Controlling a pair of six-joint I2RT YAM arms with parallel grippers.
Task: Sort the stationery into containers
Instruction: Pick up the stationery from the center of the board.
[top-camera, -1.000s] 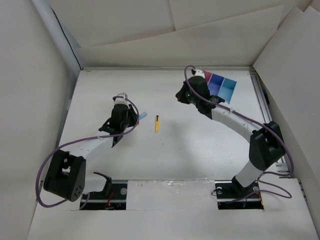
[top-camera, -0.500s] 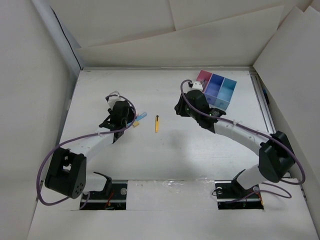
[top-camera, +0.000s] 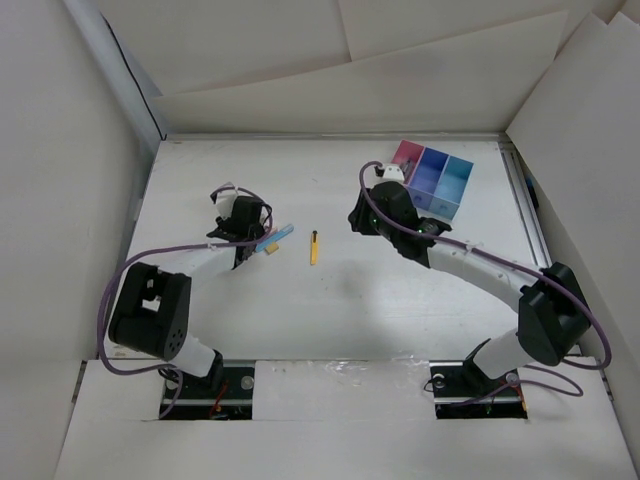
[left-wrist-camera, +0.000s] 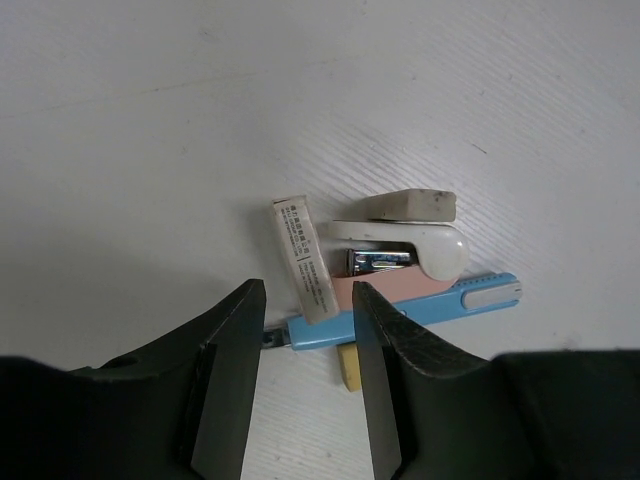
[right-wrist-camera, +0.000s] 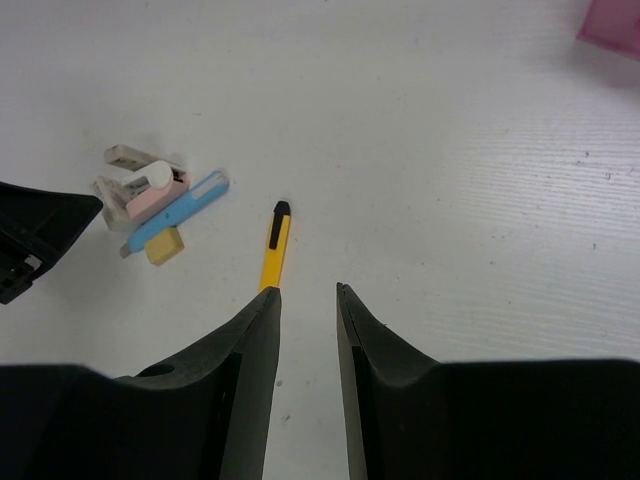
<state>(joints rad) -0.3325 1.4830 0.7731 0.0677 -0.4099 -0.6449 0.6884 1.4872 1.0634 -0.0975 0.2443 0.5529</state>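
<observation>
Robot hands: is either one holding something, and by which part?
Neither holds anything. The left hand is open before the small stationery pile; the right hand is open and empty.

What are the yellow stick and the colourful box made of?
The yellow stick seems to be smooth hard plastic: even colour, black tip. The colourful box looks like thin tinted plastic, probably see-through, since its walls show lighter and darker shades.

Top view: high, rear, looking down at table (top-camera: 400, 300). Wrist views: close, low. All share blue cutter (left-wrist-camera: 440, 303).
</observation>
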